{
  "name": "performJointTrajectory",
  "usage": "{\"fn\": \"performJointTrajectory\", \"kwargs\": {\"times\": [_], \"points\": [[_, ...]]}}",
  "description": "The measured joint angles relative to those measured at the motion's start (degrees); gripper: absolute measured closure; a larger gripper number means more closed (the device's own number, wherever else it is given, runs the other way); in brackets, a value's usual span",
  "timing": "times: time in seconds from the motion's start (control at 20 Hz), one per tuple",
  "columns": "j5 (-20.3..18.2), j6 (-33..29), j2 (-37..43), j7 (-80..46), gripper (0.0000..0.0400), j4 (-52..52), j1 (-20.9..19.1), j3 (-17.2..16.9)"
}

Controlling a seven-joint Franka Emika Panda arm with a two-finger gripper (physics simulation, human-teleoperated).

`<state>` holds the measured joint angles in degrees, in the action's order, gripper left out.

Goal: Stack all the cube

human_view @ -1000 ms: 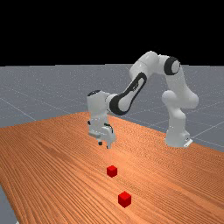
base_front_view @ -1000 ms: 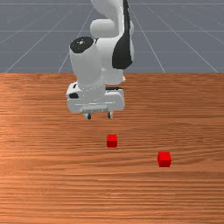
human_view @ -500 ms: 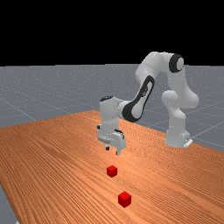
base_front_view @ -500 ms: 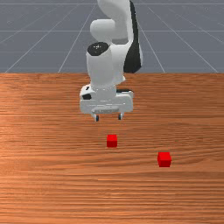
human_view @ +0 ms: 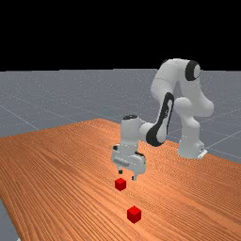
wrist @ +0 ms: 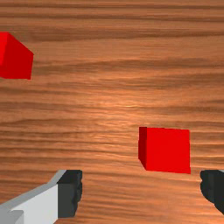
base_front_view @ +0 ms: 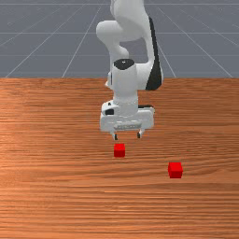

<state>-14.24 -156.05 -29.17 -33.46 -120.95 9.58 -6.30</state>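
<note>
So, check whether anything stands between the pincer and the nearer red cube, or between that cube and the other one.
Nothing visible stands between the open pincer and the nearer cube, nor between that cube and the farther cube.

- Front view: lighting's bright & fairly even over the table [base_front_view: 56, 200], w/ soft grey shading on the arm's [base_front_view: 125, 84] white shell.
- Far view: wood's lit warm orange, w/ a pale glow around mid-table (the shiniest bit there, btw).
- Same view: backdrop [human_view: 94, 33] pure black; floor [human_view: 42, 106] a dim grey.
- Wrist view: soft, pale sheen on the wood approx. mid-pic, duller brown toward the far edge from the fingers.
- Both red cubes, i.e. one [wrist: 168, 150] & the other [wrist: 18, 63]: tops bright, sides darker.
- Light src: can't tell exact pos.
</note>
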Motion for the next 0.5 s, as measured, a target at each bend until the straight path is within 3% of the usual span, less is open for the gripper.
{"fn": "performJointTrajectory", "kwargs": {"times": [0.5], "points": [[0.9, -0.2, -1.8, -0.7, 0.0000, 0.8, 0.3, -1.4]]}}
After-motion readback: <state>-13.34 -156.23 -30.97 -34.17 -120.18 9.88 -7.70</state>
